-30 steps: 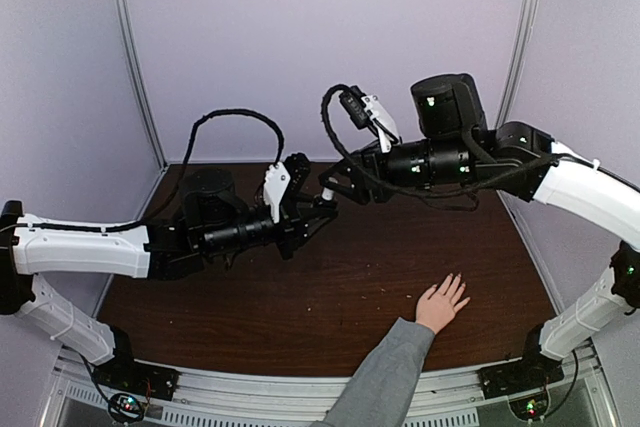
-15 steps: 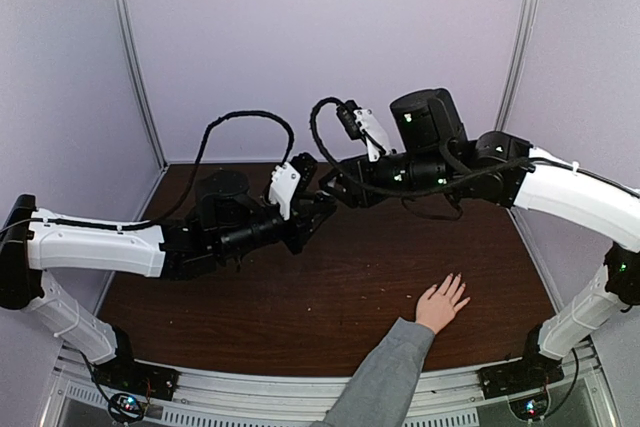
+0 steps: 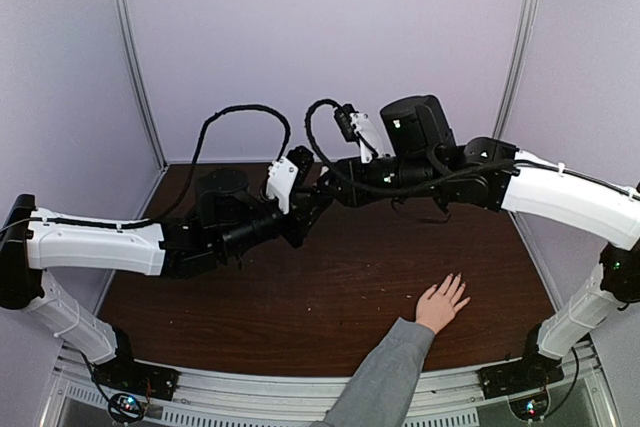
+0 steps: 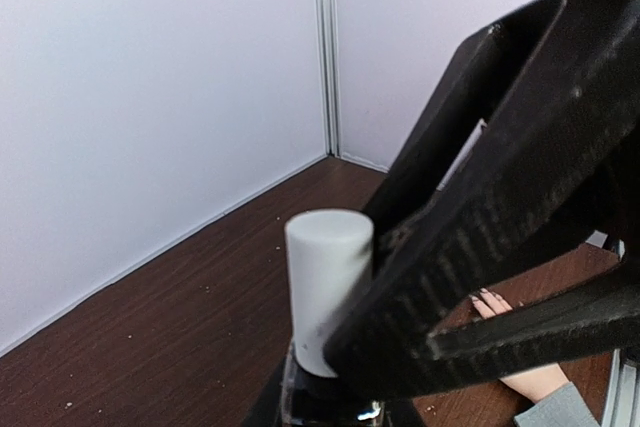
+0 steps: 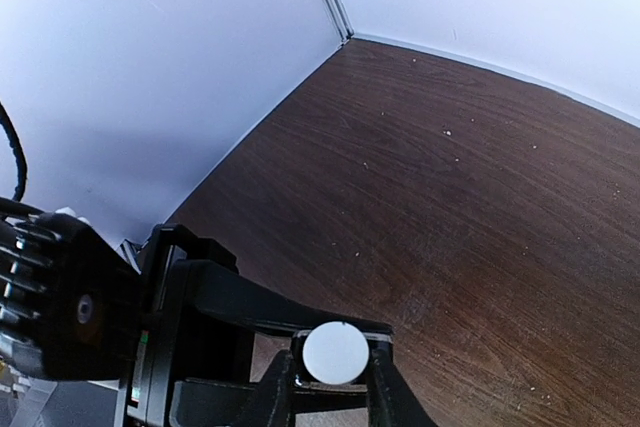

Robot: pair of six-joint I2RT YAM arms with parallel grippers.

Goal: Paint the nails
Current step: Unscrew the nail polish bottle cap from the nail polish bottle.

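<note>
Above the table's middle, my left gripper [image 3: 308, 203] is shut on a small dark polish bottle [image 4: 330, 405] with a white cap [image 4: 326, 277]. My right gripper [image 3: 327, 190] meets it from the right. In the right wrist view its two fingers stand on both sides of the round cap [image 5: 337, 353], but the right gripper [image 5: 337, 375] is not yet shut on it. A light-skinned hand [image 3: 441, 304] in a grey sleeve [image 3: 380, 377] lies flat at the table's front right, fingers spread. The nails [image 3: 456, 281] are tiny pale specks there and show as nails [image 4: 487, 296] behind my right fingers [image 4: 520, 207].
The dark wood table [image 3: 330, 287] is walled by pale panels behind and at both sides. A black cable [image 3: 235, 117] loops over my left arm, and another cable [image 3: 320, 127] over my right. Fine crumbs dot the tabletop.
My right arm has swung left and lower until it reached the left gripper, and its jaws are closing around the cap. My left arm kept the bottle at about the same height. The hand has stayed still.
</note>
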